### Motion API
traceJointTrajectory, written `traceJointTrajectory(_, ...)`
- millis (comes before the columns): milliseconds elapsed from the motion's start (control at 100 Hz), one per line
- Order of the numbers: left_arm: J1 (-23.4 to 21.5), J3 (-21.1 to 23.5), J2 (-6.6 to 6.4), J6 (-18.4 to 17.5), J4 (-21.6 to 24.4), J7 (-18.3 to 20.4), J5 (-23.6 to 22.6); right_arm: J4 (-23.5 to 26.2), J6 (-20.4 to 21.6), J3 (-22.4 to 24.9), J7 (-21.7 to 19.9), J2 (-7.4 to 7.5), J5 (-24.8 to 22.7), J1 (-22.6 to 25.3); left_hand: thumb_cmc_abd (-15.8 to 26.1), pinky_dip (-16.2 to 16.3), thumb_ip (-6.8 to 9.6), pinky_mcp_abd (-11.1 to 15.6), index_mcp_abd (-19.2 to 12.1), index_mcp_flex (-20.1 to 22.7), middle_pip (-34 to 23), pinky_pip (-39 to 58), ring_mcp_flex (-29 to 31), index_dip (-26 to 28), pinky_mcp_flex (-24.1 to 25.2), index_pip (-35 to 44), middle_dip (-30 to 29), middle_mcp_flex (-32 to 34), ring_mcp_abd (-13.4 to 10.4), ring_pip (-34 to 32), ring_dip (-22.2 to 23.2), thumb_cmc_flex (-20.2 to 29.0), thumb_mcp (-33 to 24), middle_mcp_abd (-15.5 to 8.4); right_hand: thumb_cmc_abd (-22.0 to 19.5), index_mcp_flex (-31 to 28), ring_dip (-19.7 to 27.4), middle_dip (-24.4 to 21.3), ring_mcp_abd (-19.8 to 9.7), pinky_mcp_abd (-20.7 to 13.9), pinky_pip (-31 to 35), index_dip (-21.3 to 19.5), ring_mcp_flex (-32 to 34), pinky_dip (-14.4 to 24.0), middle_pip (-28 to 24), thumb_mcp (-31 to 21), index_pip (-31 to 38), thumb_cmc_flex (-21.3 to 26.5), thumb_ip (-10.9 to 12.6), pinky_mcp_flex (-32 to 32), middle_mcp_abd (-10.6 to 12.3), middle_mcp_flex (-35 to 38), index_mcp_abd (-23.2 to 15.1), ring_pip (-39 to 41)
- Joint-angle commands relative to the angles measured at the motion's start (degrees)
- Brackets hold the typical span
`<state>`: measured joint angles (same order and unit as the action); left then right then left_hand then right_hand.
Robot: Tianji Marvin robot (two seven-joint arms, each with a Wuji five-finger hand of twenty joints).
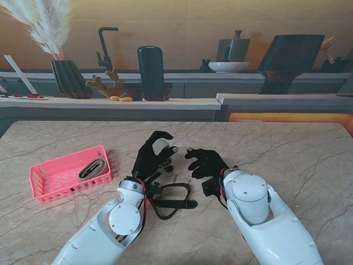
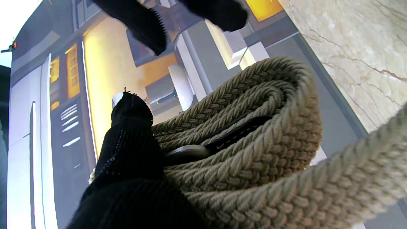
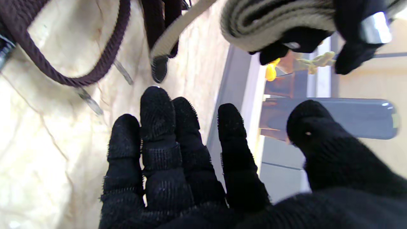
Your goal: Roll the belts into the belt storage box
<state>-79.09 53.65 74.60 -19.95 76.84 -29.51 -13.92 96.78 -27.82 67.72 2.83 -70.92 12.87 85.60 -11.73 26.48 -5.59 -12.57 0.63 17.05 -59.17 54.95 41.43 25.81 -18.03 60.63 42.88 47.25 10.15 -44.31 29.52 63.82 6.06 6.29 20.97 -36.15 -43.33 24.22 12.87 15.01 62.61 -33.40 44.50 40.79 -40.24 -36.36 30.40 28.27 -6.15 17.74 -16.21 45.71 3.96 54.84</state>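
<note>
My left hand, in a black glove, is raised over the middle of the table and shut on a rolled beige woven belt. The left wrist view shows the beige belt's coil close up, its loose tail trailing off. The right wrist view shows the same coil in my left hand's fingers. My right hand hovers open just right of it, fingers spread, holding nothing. A dark brown belt lies looped on the table near my left wrist. The pink storage box sits at the left with one rolled grey belt inside.
The marble table ends at a far edge, with a counter behind it holding a dark vase, a tall dark container and a bowl. The dark belt's loop lies on the table by my left wrist.
</note>
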Motion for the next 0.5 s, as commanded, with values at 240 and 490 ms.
traceJointTrajectory(240,0.65,-0.82,0.01,0.45,-0.54,0.26,-1.83,4.12,11.59,-0.33,-1.02,2.46,-11.05,2.32,-0.9,-6.05,3.24,-5.28,-2.71,9.08,-11.02,16.72,27.32,1.89,-25.89,4.33,12.07,15.81,-1.82,-14.37,4.82,-4.64,-13.48,-4.29,0.92,-2.14,-0.12,0.01,-0.56,0.3,-0.31,-1.25,1.14,0.23,-1.06,-1.12,0.86,-0.34,2.7,-0.45,0.44,1.37,-3.62,0.64)
traceJointTrajectory(490,2.09,-1.81,-0.55,-0.05,-2.6,-0.4,-6.64,3.34,21.04,-1.8,-1.71,4.38,-25.12,2.03,-13.55,-7.87,2.32,-3.2,3.66,5.92,-12.27,35.79,31.63,2.09,-40.39,-8.04,12.98,15.4,-10.58,-39.34,10.13,-24.45,-44.48,-5.61,8.07,-2.05,1.15,-0.17,-2.21,1.47,-2.08,-1.15,0.83,-0.64,0.89,-6.11,0.86,-6.19,1.73,1.07,2.2,1.5,-3.19,-3.47)
